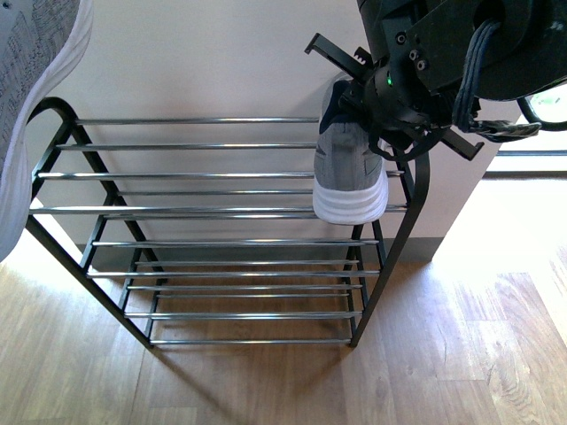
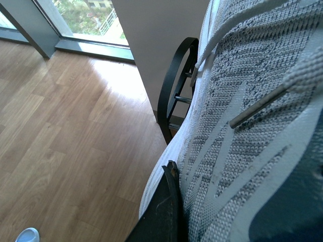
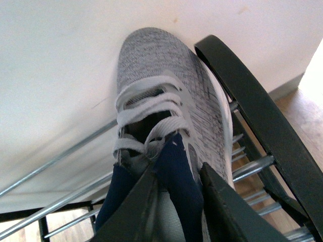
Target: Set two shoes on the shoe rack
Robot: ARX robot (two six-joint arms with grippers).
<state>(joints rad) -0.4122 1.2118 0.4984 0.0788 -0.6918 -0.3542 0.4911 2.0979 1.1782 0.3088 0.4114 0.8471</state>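
Although we cannot tell whether its white sole actually bears on the chrome bars, the grey sneaker (image 1: 347, 168) is at the right end of the top tier of the shoe rack (image 1: 221, 210). Its toe points to the far wall (image 1: 221, 53) and its heel faces us at the near bar, just beside the rack's black right side frame. In the right wrist view the same sneaker (image 3: 161, 65) lies along that curved frame (image 3: 262, 116), laces up, with bars passing beneath it. The right gripper (image 1: 376, 97) comes down on it from above, and its two dark fingers (image 3: 222, 201) are opening at the navy tongue and collar. The second grey sneaker (image 1: 35, 97) is held in the air at the near left, above and just outside the rack's left frame, so close to the front camera that only its knit side and white sole edge show. In the left wrist view this sneaker (image 2: 252, 111) fills the right half of the picture. One dark finger (image 2: 164, 212) of the left gripper (image 2: 222, 191) is pressed flat against its side. The other finger is hidden behind the shoe, which the gripper grasps. Under the rack and around it lies a pale wooden floor (image 1: 443, 354), and a window (image 2: 86, 20) stands off to the right.
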